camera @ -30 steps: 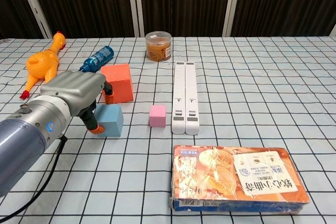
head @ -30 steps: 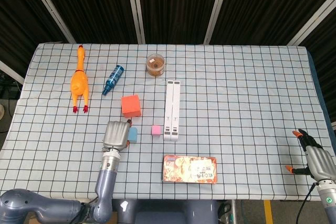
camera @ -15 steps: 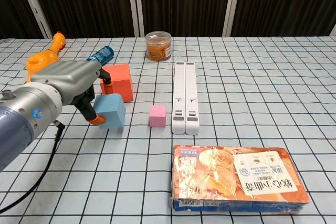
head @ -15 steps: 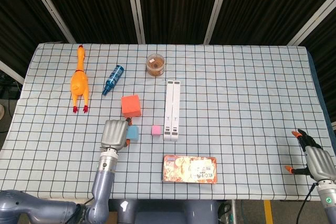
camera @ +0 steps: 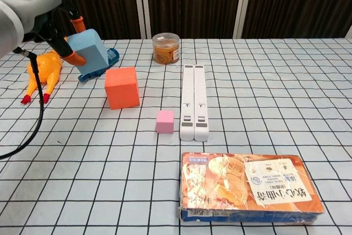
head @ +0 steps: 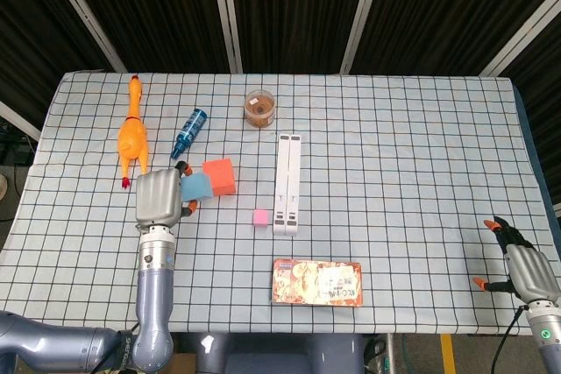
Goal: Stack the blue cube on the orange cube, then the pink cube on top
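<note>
The snack box point(camera: 250, 188) bears print, Chinese characters.

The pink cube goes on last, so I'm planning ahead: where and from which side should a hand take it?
Pinch the pink cube from above across its near and far faces: the white bar stands close on one side, and the top is unobstructed.
</note>
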You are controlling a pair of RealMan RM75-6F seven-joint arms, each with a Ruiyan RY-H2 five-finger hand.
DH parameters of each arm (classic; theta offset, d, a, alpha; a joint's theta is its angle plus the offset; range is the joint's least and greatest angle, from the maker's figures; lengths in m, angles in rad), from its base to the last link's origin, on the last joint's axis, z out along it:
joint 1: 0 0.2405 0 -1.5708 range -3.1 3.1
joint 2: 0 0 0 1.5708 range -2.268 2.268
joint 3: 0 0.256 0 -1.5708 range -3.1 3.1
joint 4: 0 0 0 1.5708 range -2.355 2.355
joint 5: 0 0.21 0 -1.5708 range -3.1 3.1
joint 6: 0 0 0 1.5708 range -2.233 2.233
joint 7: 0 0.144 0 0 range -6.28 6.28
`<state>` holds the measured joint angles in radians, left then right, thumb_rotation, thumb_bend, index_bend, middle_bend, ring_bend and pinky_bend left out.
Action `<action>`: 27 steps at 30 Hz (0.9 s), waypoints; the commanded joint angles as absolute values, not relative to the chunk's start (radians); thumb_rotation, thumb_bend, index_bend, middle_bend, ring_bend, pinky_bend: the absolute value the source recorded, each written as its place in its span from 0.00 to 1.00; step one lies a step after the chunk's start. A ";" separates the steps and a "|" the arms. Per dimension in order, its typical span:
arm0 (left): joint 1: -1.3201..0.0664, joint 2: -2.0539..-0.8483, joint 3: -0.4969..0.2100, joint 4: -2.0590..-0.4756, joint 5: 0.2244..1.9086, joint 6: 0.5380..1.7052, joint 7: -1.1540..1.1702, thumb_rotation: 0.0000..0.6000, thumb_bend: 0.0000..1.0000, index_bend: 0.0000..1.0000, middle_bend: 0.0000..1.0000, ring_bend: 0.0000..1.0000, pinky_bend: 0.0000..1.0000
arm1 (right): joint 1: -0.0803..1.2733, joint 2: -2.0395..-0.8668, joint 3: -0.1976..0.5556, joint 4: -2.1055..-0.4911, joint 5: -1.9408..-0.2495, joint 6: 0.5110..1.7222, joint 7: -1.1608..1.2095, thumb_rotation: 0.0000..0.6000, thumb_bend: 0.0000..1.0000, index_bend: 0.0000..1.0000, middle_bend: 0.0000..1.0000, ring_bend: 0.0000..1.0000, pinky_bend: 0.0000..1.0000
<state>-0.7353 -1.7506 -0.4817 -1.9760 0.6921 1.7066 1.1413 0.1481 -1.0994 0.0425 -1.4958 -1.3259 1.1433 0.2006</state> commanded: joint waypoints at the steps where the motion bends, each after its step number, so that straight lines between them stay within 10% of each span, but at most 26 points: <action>1: -0.767 -1.746 -0.522 -1.990 0.643 1.709 1.168 1.00 0.38 0.48 1.00 0.85 0.86 | 0.148 -1.098 0.042 -1.498 -1.327 1.144 0.203 1.00 0.04 0.12 0.05 0.10 0.21; 27: -0.898 -1.676 -0.525 -1.798 0.472 1.560 1.225 1.00 0.38 0.45 1.00 0.83 0.84 | 0.152 -1.092 0.041 -1.493 -1.313 1.124 0.213 1.00 0.04 0.12 0.05 0.10 0.21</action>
